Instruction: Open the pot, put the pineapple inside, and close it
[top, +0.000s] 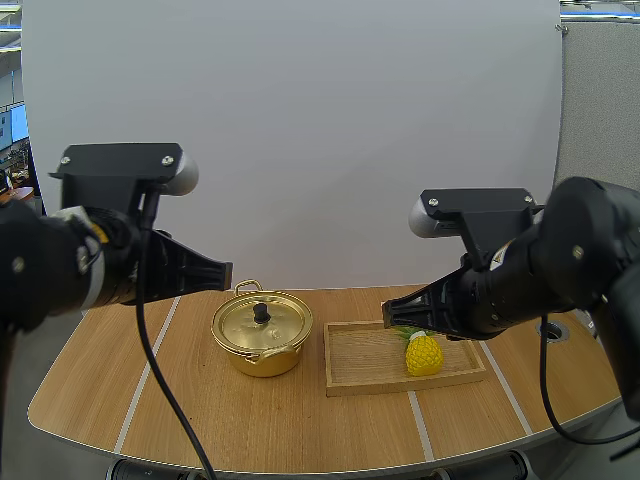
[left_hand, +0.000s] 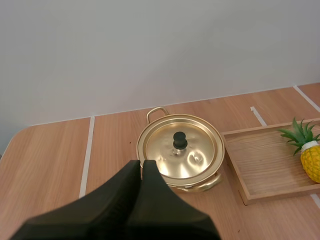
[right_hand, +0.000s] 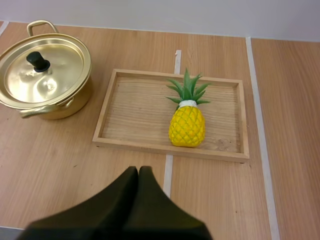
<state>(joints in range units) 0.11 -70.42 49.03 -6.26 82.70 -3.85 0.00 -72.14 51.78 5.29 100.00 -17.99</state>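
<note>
A gold pot (top: 262, 334) (left_hand: 181, 155) (right_hand: 46, 70) stands on the table with its lid (left_hand: 180, 148) on, a black knob (top: 261, 313) at the lid's centre. To its right, a yellow pineapple (top: 423, 352) (right_hand: 187, 120) (left_hand: 311, 156) with green leaves lies in a wooden tray (top: 365, 367) (right_hand: 135, 110) (left_hand: 262, 165). My left gripper (top: 226, 275) (left_hand: 141, 164) hovers shut above and left of the pot, holding nothing. My right gripper (top: 388, 315) (right_hand: 138, 170) hangs shut over the tray's near side, apart from the pineapple.
The wooden table (top: 180, 410) has pale stripes running front to back and a curved front edge. Bare wood lies left of the pot and right of the tray. A white backdrop stands behind.
</note>
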